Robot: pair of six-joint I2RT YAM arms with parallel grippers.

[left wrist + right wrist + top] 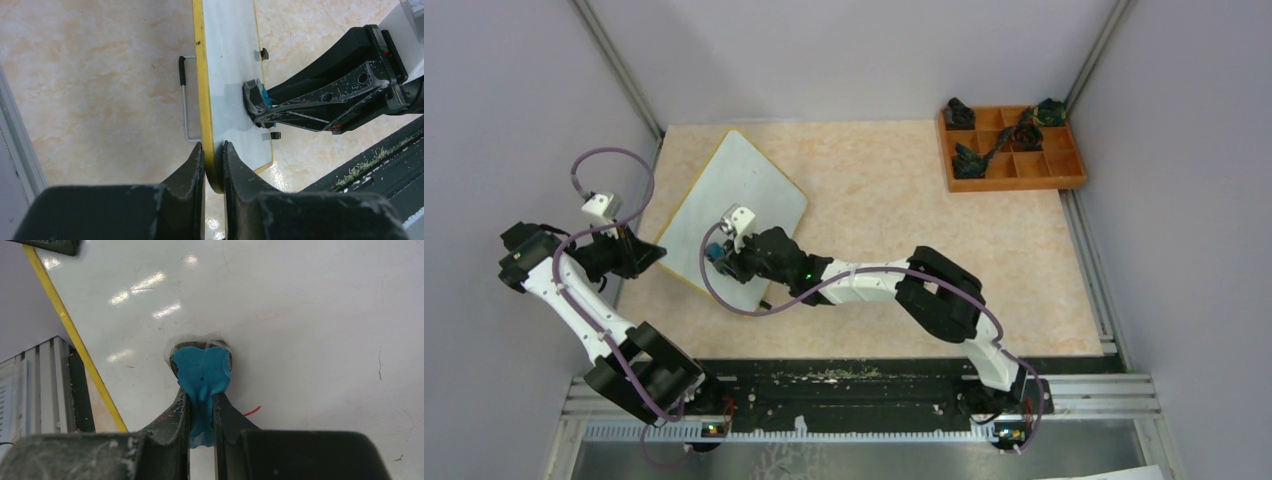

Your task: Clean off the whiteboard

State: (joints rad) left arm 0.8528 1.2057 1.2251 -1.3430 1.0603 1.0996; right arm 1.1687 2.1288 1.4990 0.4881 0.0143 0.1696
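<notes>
The whiteboard lies tilted at the table's left, white with a thin yellow edge. My left gripper is shut on the board's near-left yellow edge, one finger on each face. My right gripper is shut on the blue grip of a dark eraser and presses it against the board's white face. A short red stroke shows beside the right finger. The eraser also shows in the left wrist view, against the board's face.
An orange-brown compartment tray with dark small objects stands at the back right. A wire stand sticks out from the board's back. Grey walls close in the table on three sides. A black rail runs along the near edge.
</notes>
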